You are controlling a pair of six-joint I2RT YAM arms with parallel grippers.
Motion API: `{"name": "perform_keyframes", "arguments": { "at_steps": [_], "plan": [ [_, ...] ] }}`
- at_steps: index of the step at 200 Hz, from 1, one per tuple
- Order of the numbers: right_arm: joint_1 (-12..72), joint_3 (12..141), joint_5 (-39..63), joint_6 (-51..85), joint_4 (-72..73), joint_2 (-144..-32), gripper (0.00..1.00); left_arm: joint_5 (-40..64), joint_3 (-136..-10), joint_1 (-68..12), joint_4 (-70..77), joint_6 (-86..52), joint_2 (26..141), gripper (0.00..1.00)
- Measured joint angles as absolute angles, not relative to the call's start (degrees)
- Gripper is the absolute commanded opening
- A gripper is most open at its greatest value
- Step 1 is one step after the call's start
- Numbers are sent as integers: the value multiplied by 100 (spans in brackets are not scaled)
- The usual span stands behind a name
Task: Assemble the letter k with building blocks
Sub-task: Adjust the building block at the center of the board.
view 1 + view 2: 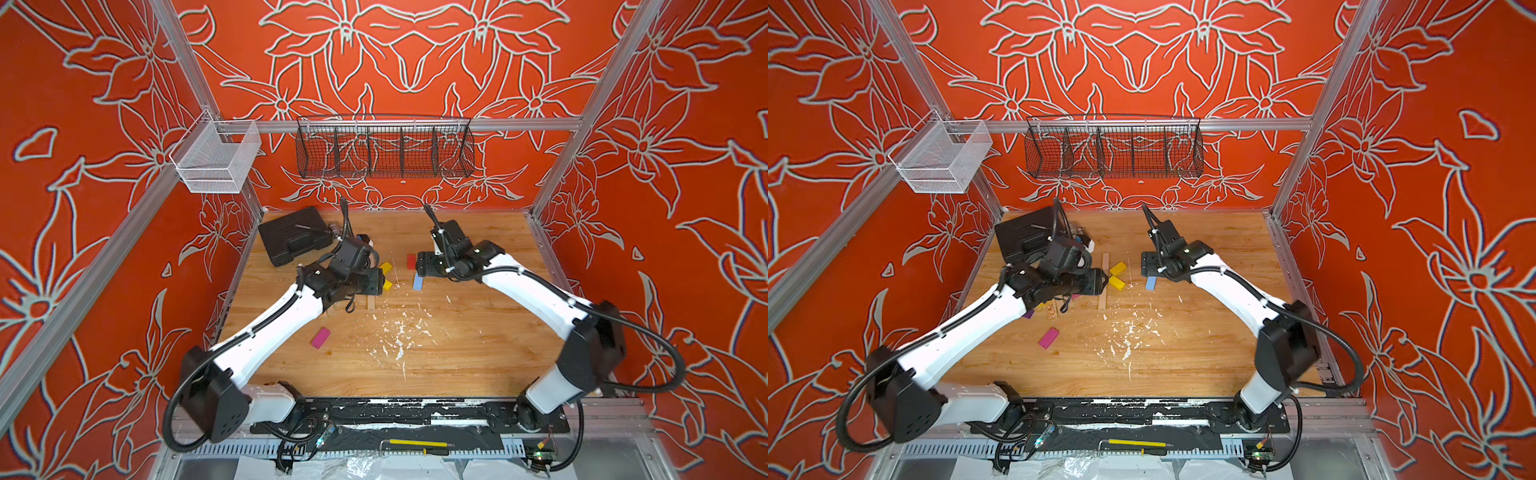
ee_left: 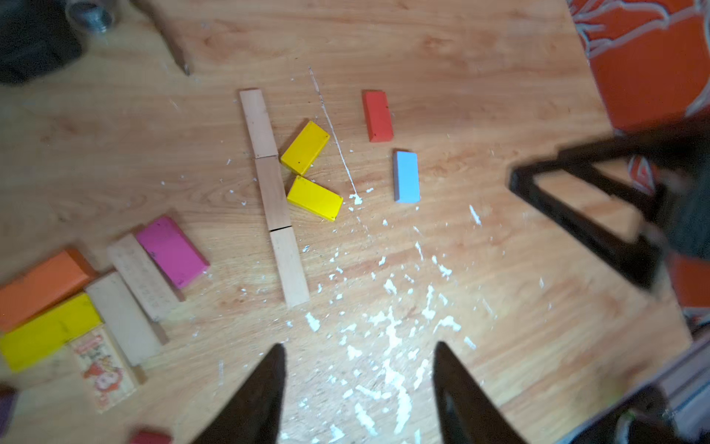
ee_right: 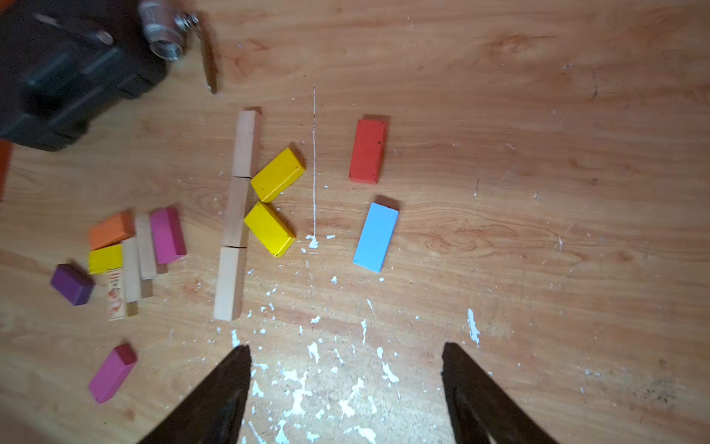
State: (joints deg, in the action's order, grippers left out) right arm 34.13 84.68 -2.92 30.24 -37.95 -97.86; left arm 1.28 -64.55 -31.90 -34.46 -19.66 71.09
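the k looked complete on the table: three pale wood bars lay end to end as stem, a yellow block and a second yellow block splayed from its middle. left gripper and right gripper hung with jaws spread, empty; next likely meant retreating without nudging.

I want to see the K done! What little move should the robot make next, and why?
Probably just lift both claws away. The K already looks built: three pale bars lie end to end as the stem, with the farther yellow block and the nearer yellow block slanting off its middle. The left claw and the right claw are open and empty, so nothing needs placing.
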Motion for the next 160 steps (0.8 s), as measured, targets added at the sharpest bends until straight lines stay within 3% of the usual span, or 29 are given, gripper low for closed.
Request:
{"name": "perform_keyframes", "arguments": {
  "at_steps": [70,160],
  "plan": [
    [3371,10438,-910,2716,-4431,-12033,73,460,-5736,-3192,-3800,-84,6027,88],
    [3232,11856,-1000,2580,-4805,-13563,55,523,-5487,-3192,-3667,456,5944,100]
  ]
}}
